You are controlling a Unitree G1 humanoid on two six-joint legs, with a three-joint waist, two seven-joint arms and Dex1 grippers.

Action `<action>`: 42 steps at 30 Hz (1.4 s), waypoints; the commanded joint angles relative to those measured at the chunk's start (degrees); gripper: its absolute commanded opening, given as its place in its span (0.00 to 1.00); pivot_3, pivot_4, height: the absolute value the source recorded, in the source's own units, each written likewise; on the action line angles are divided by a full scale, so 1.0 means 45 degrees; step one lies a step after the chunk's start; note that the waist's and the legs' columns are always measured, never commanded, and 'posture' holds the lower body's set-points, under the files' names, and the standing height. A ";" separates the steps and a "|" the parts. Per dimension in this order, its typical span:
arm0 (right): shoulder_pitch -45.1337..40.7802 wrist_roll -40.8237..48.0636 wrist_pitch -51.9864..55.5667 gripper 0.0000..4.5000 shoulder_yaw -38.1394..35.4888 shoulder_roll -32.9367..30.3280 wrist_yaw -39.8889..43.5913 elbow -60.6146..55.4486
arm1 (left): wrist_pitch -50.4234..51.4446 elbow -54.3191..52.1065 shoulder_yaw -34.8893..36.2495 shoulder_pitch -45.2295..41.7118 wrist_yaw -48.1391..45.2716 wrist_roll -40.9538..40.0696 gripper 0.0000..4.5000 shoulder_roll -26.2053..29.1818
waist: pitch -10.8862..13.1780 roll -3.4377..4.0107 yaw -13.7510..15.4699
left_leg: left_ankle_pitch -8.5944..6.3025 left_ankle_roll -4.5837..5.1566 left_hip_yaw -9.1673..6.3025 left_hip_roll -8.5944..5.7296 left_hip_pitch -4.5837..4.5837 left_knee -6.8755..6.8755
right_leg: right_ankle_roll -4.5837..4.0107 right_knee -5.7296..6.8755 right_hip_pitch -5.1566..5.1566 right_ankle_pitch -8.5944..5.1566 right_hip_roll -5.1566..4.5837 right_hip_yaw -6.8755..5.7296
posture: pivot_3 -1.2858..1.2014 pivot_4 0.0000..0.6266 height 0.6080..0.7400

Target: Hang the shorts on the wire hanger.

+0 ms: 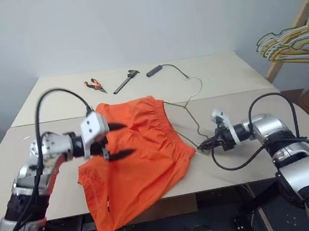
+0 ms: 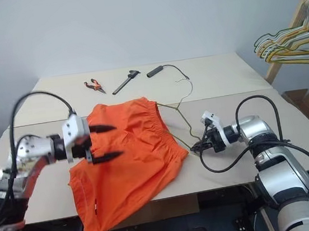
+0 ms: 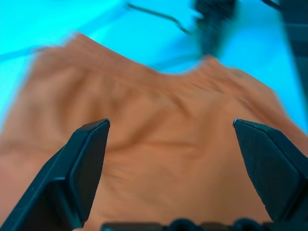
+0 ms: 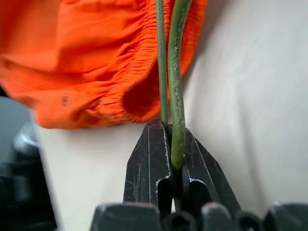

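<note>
The right gripper (image 4: 166, 139) is clamped on the wire hanger (image 1: 183, 106), pinching the corner where two runs of wire meet, near the table's (image 1: 223, 79) front edge on its right half. The left gripper (image 1: 116, 139) hovers with its fingers spread wide and empty over the shorts (image 1: 139, 151).

The shorts lie in the middle of the table's front half, waistband toward the right, one leg spilling over the front edge. The hanger runs from the gripped corner under the waistband, its hook pointing at the far edge.

The fabric looks thin, limp and light: it will probably sag and slide rather than hold shape, so the gathered elastic waistband seems the firmest place to pinch. The wire looks stiff but springy and thin; gripped at one corner it may twist.
</note>
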 commanded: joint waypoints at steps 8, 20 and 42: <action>0.0157 -0.1036 -0.1583 0.00 -0.0903 0.0231 -0.1830 -0.2458 | -0.2770 0.6789 -0.0802 -0.5506 -0.1131 0.1865 0.99 -0.0941 | -0.0001 -0.0001 -0.0074 | 0.0004 -0.0004 0.0029 -0.0009 -0.0005 0.0011 | 0.0001 -0.0004 0.0002 0.0001 0.0009 -0.0006 | 0.53 0.00 1.00; 0.0388 -0.2209 -0.1545 0.00 -0.0799 -0.0161 -0.2772 -0.5646 | -0.5090 1.2835 -0.1885 -0.9659 -0.4205 0.3805 0.99 -0.1511 | 0.0003 0.0003 -0.0156 | -0.0008 0.0016 0.0050 0.0000 -0.0122 0.0115 | 0.0011 0.0003 -0.0048 -0.0003 0.0019 -0.0037 | 0.52 0.00 1.00; 0.0709 -0.3172 -0.1279 0.00 -0.0361 -0.0323 -0.2964 -0.8200 | -0.5264 1.3484 -0.2360 -0.9886 -0.6142 0.5064 0.59 -0.2531 | 0.0004 0.0001 -0.0441 | -0.0014 0.0025 0.0006 0.0002 -0.0129 0.0123 | 0.0016 0.0026 -0.0064 -0.0005 0.0016 -0.0032 | 0.51 0.00 1.00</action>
